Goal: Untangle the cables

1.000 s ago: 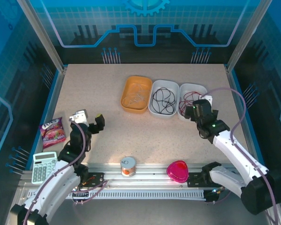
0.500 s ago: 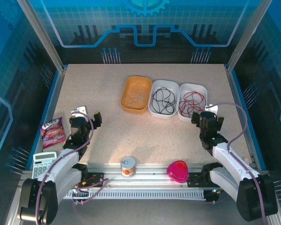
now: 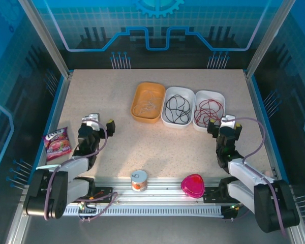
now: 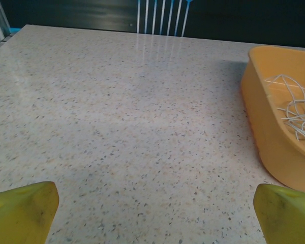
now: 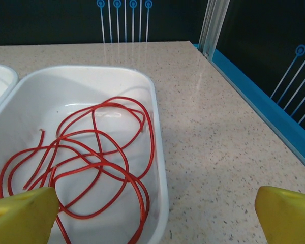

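The dark red cable lies in loose overlapping loops inside the right-hand white oblong plastic tray. In the top view, the thin black cable is coiled in the middle white oblong tray. The pale whitish cable is bunched in the rounded orange plastic tray at the left of the row. Each strand sits alone in its own tray. The three trays stand side by side, touching or nearly so, toward the far middle of the speckled beige tabletop.

The right gripper sits low, just on the near side of the red cable's tray, its yellow-tipped fingers spread wide apart and holding nothing. The left gripper is low over bare table, well to the near left of the orange tray, its yellow fingers likewise spread wide and empty.

Along the near edge sit a small round can with a 6 on its lid and a pink heart-shaped box. A purple snack packet lies at the left edge.
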Tool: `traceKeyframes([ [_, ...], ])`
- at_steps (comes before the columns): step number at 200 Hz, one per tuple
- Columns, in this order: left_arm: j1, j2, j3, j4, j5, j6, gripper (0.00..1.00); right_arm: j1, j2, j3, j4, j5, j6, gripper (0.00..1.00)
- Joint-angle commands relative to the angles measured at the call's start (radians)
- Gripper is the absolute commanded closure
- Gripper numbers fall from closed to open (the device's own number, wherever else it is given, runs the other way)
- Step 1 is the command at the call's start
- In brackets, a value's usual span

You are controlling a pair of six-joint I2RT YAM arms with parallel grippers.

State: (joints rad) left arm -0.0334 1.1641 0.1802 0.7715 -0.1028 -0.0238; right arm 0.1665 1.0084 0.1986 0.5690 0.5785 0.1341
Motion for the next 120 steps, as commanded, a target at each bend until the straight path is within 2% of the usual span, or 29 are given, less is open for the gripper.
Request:
traceKeyframes([
  [1,0.011,0.065,0.006,0.166,0.074,0.033,0.01,-0.021,0.03,-0.019,0.127,-0.003,-0.023,0.0],
  [35,0.012,0.193,0.06,0.218,0.111,0.056,0.01,-0.022,0.079,-0.028,0.209,-0.027,-0.029,0.0],
  [69,0.013,0.408,0.087,0.403,0.144,0.085,0.01,-0.027,0.153,-0.026,0.314,-0.079,-0.058,0.0],
  [103,0.039,0.377,0.188,0.16,0.178,0.06,0.01,-0.033,0.267,-0.02,0.467,-0.133,-0.107,0.0],
  [120,0.071,0.383,0.2,0.15,0.184,0.021,0.01,-0.05,0.336,-0.001,0.507,-0.179,-0.094,0.0],
])
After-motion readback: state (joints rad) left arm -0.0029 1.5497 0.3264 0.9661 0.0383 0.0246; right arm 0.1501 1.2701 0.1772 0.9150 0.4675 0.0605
